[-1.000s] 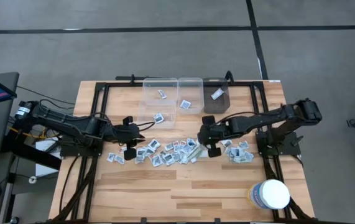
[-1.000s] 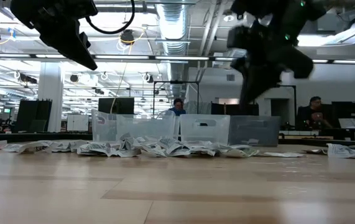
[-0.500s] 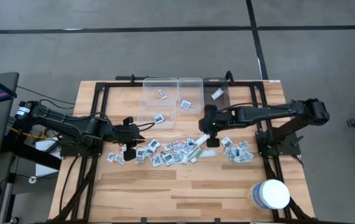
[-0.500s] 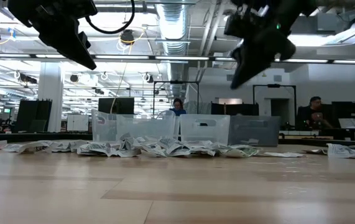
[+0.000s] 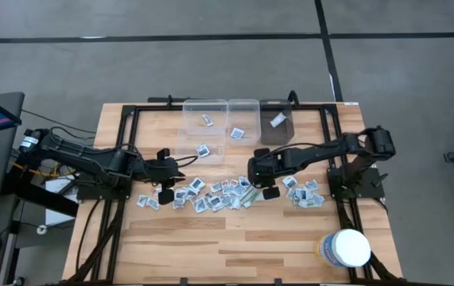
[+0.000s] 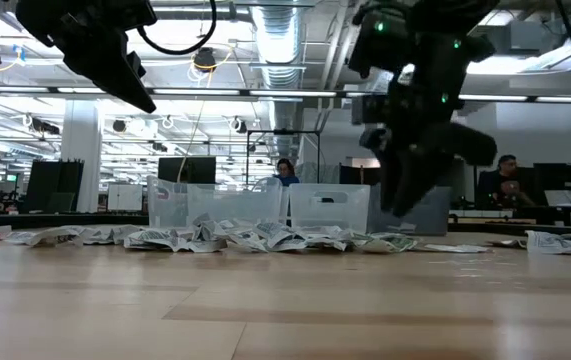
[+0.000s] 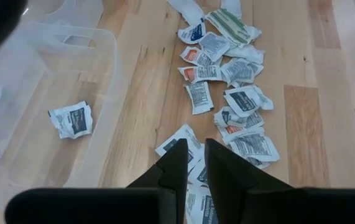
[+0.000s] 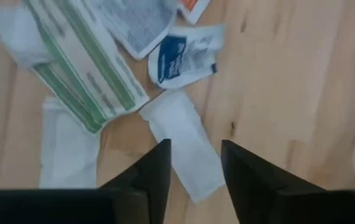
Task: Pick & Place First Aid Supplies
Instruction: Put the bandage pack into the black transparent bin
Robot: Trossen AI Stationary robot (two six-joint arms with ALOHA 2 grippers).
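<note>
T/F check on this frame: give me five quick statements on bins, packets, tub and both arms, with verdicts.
1. The right gripper has its jaws open above a plain white wrapper. True.
2. The white tub stands inside a bin. False: it stands on the table's near right corner.
3. The left gripper grips a packet. False: nothing sits between its jaws.
4. The four bins each hold at least one packet. True.
5. The packets lie stacked neatly. False: scattered loosely.

1. The left arm reaches in from the left side and is raised above the table. Its left hand (image 5: pixel 165 168) has two fingers (image 7: pixel 177 165) with only a thin gap between them.
2. The right arm stretches in from the right. Its right hand (image 5: pixel 260 171) points down, fingers (image 8: pixel 155 165) apart, holding nothing.
</note>
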